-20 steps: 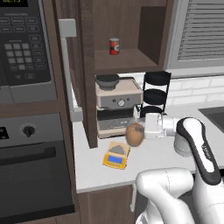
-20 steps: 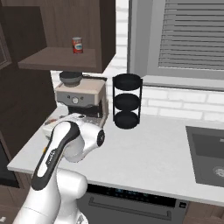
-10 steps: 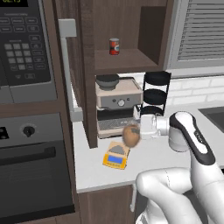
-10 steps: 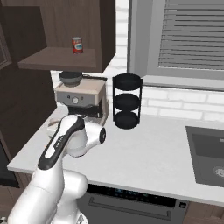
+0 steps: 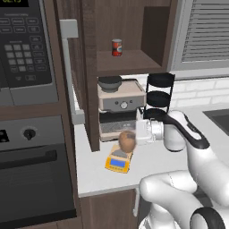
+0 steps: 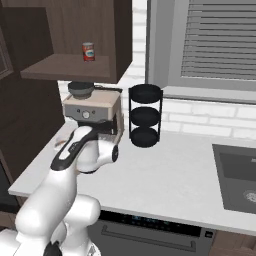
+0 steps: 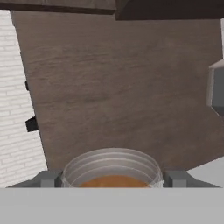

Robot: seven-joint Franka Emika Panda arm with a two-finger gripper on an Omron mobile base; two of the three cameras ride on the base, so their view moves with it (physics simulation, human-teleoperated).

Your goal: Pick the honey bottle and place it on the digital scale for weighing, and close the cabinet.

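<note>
The honey bottle, an amber-brown rounded jar, hangs just above the counter with my gripper shut on it. Right below it, a little to the left, lies the yellow-orange digital scale with its blue display. In the hand view the bottle's pale rim sits between my two fingertips, and the gripper faces the dark wood of the open cabinet door. The cabinet stands open, its door swung out to the left with a grey bar handle.
A red can stands on the cabinet shelf. The beige espresso machine and a black three-tier rack stand behind the gripper. The black oven and microwave column fills the left. A sink lies at the right.
My gripper has carried the honey bottle a little to the left and slightly down, closer over the scale. The grip has stayed the same.
</note>
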